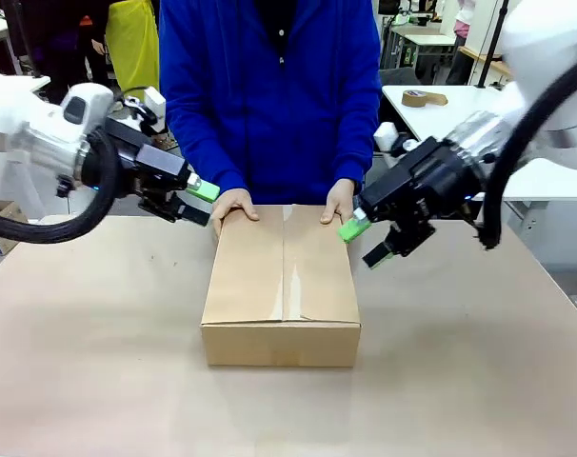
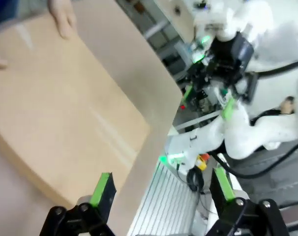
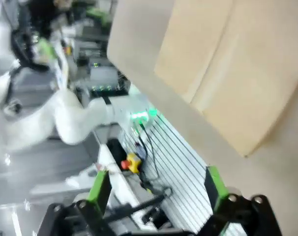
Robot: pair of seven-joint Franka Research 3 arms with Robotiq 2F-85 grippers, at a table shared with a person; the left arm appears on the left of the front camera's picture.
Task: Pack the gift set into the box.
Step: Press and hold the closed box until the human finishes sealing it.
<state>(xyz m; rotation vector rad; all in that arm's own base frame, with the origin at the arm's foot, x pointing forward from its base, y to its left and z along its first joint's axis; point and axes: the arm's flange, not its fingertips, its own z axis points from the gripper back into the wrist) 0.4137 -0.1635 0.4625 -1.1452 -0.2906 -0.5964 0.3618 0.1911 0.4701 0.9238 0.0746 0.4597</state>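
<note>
The box (image 1: 281, 286) stands shut in the middle of the table, its top flaps folded flat with a seam down the centre. A person's hands (image 1: 233, 205) rest on its far edge. The gift set is hidden. My left gripper (image 1: 199, 203) hovers open just off the box's far left corner, holding nothing. My right gripper (image 1: 364, 243) hangs open off the far right corner, also holding nothing. In the left wrist view the box (image 2: 55, 113) lies beyond my open left gripper (image 2: 162, 182). The right wrist view has the box (image 3: 237, 64) above my open right gripper (image 3: 154, 184).
The tan table (image 1: 98, 362) has free room in front of the box and to both sides. A tape roll (image 1: 424, 98) lies on a white table at the back right. The person in a blue top (image 1: 269, 86) stands right behind the box.
</note>
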